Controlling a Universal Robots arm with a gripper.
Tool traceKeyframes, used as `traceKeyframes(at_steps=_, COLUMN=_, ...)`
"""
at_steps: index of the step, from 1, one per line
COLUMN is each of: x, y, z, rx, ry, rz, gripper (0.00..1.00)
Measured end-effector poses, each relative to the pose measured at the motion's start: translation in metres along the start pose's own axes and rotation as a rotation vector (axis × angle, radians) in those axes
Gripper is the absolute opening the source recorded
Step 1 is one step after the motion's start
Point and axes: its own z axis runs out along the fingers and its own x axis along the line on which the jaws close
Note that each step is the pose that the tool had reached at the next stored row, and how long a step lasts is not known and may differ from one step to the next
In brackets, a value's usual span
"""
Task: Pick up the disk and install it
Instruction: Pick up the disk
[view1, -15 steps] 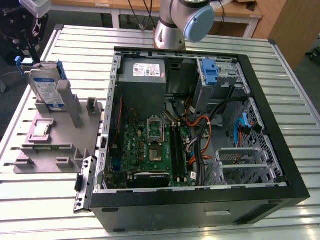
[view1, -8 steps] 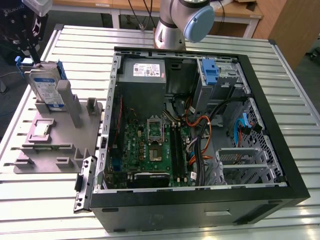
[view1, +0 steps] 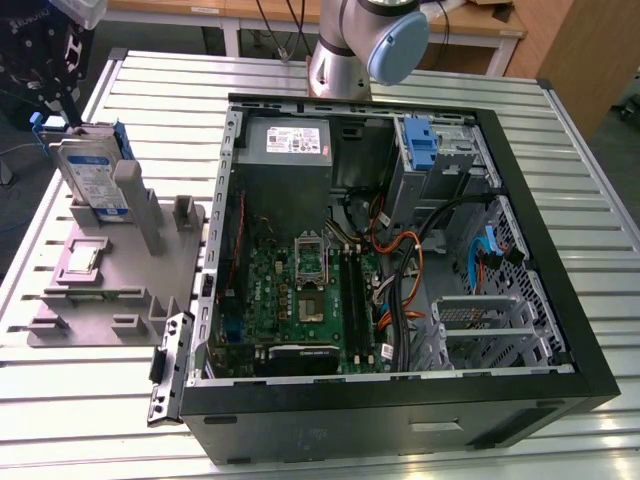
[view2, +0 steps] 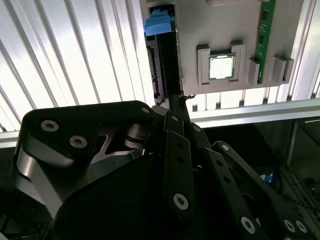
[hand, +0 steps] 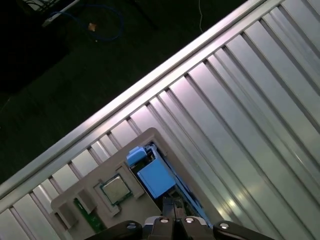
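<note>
The slatted table (view1: 80, 400) shows bare slats at the exterior view's lower left. The open computer case (view1: 580, 340) sits mid-frame. At upper left, a grey holder (view1: 110, 300) stands the disk (view1: 88, 175) upright, its white-and-blue label unreadable. The gripper (hand: 172, 216) hangs over the disk; open or clamped, I cannot tell. Both wrist views show a processor chip (view2: 221, 66) nearby.

No print can be read. The disk (view1: 92, 178) carries a white-and-blue label (view1: 104, 190), and the power supply (view1: 285, 165) carries a white sticker (view1: 291, 139). The lettering on both is too small to make out.
</note>
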Motion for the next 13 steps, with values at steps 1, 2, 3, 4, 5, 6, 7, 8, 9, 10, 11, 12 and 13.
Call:
traceKeyframes(at_steps=1, x=0.0, y=0.0, z=0.0001, rx=-0.0003, ry=-0.0003, rz=-0.011, gripper=0.11)
traceKeyframes(at_steps=2, x=0.0, y=0.0, z=0.0003, rx=-0.0005, ry=-0.0007, rz=-0.023, gripper=0.11)
traceKeyframes(at_steps=3, x=0.0, y=0.0, z=0.0004, rx=-0.0008, ry=-0.001, rz=-0.034, gripper=0.11)
traceKeyframes(at_steps=4, x=0.0, y=0.0, z=0.0005, rx=-0.0011, ry=-0.0013, rz=-0.045, gripper=0.11)
traceKeyframes(at_steps=5, x=0.0, y=-0.0001, z=0.0006, rx=-0.0013, ry=-0.0016, rz=-0.057, gripper=0.11)
traceKeyframes(at_steps=6, x=0.0, y=-0.0001, z=0.0007, rx=-0.0017, ry=-0.0019, rz=-0.068, gripper=0.11)
traceKeyframes(at_steps=7, x=0.0, y=-0.0001, z=0.0009, rx=-0.002, ry=-0.0022, rz=-0.081, gripper=0.11)
traceKeyframes(at_steps=8, x=0.0, y=-0.0001, z=0.001, rx=-0.0022, ry=-0.0025, rz=-0.092, gripper=0.11)
traceKeyframes(at_steps=9, x=0.0, y=-0.0001, z=0.0011, rx=-0.0025, ry=-0.0028, rz=-0.104, gripper=0.11)
traceKeyframes(at_steps=10, x=0.0, y=-0.0001, z=0.0012, rx=-0.0027, ry=-0.0031, rz=-0.115, gripper=0.11)
traceKeyframes(at_steps=11, x=0.0, y=-0.0001, z=0.0013, rx=-0.003, ry=-0.0033, rz=-0.127, gripper=0.11)
traceKeyframes(at_steps=12, x=0.0, y=-0.0001, z=0.0014, rx=-0.0032, ry=-0.0036, rz=-0.139, gripper=0.11)
traceKeyframes(at_steps=13, x=0.0, y=-0.0001, z=0.0015, rx=-0.0035, ry=-0.0038, rz=-0.15, gripper=0.11)
